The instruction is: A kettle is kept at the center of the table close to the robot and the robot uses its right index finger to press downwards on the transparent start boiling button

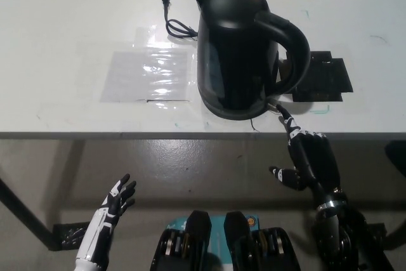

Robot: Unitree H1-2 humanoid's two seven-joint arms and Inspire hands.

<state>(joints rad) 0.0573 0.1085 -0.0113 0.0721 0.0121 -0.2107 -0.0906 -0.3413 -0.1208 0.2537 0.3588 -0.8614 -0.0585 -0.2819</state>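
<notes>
Kettle (238, 52) stands upright near the front edge of the white bench (63, 23), about at its middle, with its spout toward the robot's left and its looped handle (292, 46) toward the robot's right. At the foot of the handle sits the small clear button (273, 106), low on the kettle's near right side.

The black right hand (307, 160) reaches up from the lower right, below and in front of the bench edge. Its index finger is stretched out straight, pointing up and to the left, and its tip meets the button or lies just beside it; actual contact cannot be told. The other fingers (314, 147) are curled into the palm, and the thumb (279, 174) sticks out sideways to the left.

The white left hand (114, 204) rests low at the lower left, well away from the bench, holding nothing, its fingers spread and pointing up.

A black cord (174, 20) lies on the bench behind the kettle on the left. A clear plastic sheet (149, 74) lies flat left of the kettle, and a black mat (327, 80) lies to its right, partly behind the handle.
</notes>
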